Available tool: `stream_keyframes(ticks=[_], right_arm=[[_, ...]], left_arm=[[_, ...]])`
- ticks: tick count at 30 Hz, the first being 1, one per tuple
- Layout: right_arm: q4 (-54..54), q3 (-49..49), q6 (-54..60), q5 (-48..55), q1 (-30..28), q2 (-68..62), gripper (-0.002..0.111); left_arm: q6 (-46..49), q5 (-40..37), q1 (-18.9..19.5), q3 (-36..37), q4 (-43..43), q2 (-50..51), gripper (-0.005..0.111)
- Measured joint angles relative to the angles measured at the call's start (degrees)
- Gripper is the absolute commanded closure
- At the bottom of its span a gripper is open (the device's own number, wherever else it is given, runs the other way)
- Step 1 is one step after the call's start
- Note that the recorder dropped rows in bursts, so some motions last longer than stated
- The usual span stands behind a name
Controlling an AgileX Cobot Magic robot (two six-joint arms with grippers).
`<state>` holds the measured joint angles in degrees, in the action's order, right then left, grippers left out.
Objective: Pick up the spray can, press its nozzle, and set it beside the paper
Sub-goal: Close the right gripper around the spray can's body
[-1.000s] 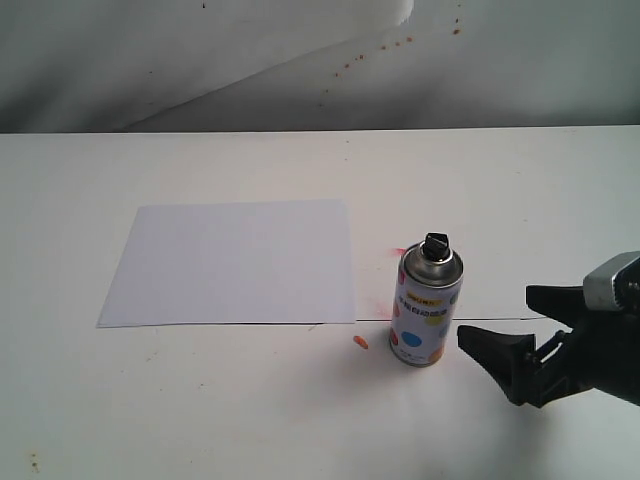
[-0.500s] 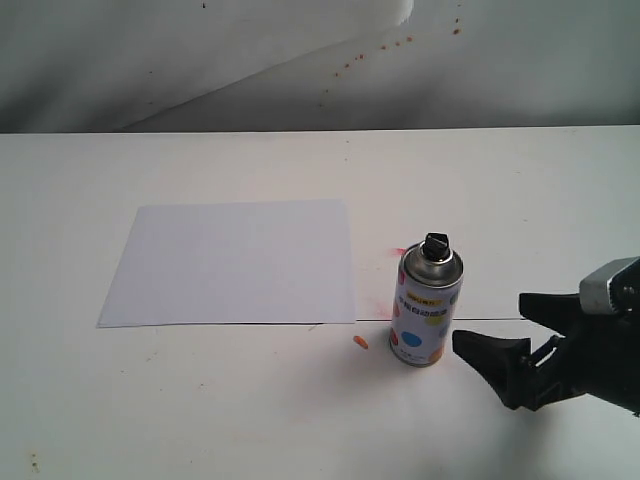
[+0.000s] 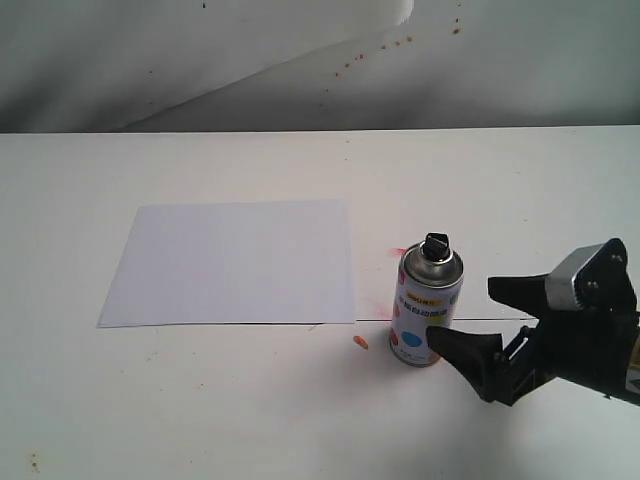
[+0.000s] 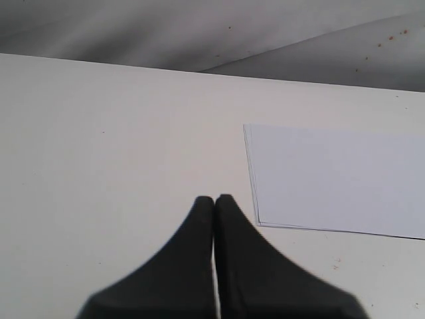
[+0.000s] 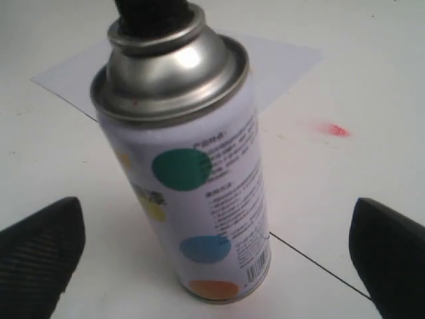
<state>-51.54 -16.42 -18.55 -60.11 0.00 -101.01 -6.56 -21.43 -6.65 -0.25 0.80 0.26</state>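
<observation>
Evidently lining up the right hand (image 3: 461, 312), fingers spread wide, just short of the spray can (image 3: 428, 310) standing on the table (image 3: 200, 400) beside the paper (image 3: 230, 262), to grip its body, with the left hand (image 4: 214, 199) closed on nothing.

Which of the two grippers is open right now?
The right gripper, its jaws spread wide, facing the spray can; the left gripper is shut, holding nothing.
</observation>
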Motion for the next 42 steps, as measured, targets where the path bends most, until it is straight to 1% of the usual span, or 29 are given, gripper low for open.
stream_keyframes(ticks=[8,13,19,24,30,42], right_arm=[[-1.52,-2.08,-0.9,-1.16,0.0,-5.02,0.003],[-1.5,-2.2,-0.78,-3.8,0.0,-5.28,0.003],[-1.5,-2.2,-0.54,-4.18,0.02,-5.28,0.003],[0.0,-2.42,-0.54,-4.18,2.05,-5.28,0.003],[-1.53,-6.28,-4.28,1.43,3.87,-5.28,0.003],[-2.55,-8.24,-5.57,1.59,3.99,-6.51,0.003]], left_arm=[[0.0,0.0,0.0,0.0,0.0,0.0,0.107],[0.0,0.0,0.0,0.0,0.0,0.0,0.107],[0.0,0.0,0.0,0.0,0.0,0.0,0.107],[0.0,0.0,0.0,0.0,0.0,0.0,0.107],[0.0,0.0,0.0,0.0,0.0,0.0,0.107],[0.0,0.0,0.0,0.0,0.0,0.0,0.107]])
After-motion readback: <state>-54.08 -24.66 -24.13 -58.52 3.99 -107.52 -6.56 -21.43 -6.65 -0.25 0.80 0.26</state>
